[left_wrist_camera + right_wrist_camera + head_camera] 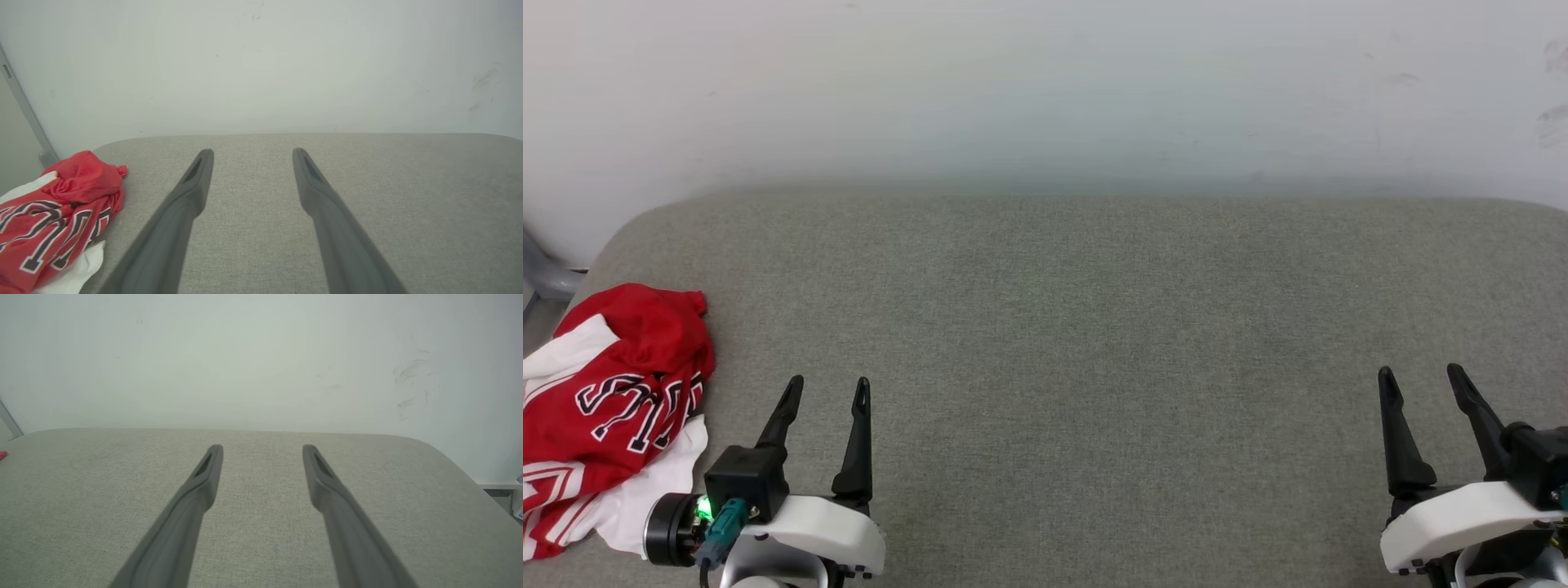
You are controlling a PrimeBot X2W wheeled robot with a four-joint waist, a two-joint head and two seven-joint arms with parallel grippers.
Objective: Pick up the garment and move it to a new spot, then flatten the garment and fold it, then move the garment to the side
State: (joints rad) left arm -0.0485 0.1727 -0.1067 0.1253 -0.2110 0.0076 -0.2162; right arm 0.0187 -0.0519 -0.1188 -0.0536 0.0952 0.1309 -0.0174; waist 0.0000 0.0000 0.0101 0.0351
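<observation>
The garment (609, 408), red with white sleeves and black white-outlined lettering, lies crumpled at the left end of the grey cushioned surface (1094, 327). In the left wrist view the garment (53, 220) bunches at the lower left, beside the fingers. My left gripper (827, 386) is open and empty, just right of the garment and apart from it. Far off at the lower right, my right gripper (1421, 373) is open too, holding nothing. A sliver of the red garment (2, 455) shows at the left edge of the right wrist view.
A pale wall (1045, 90) rises right behind the cushioned surface. A grey metal frame piece (547, 278) stands past the surface's left end. The surface drops off at its rounded right corner (449, 457).
</observation>
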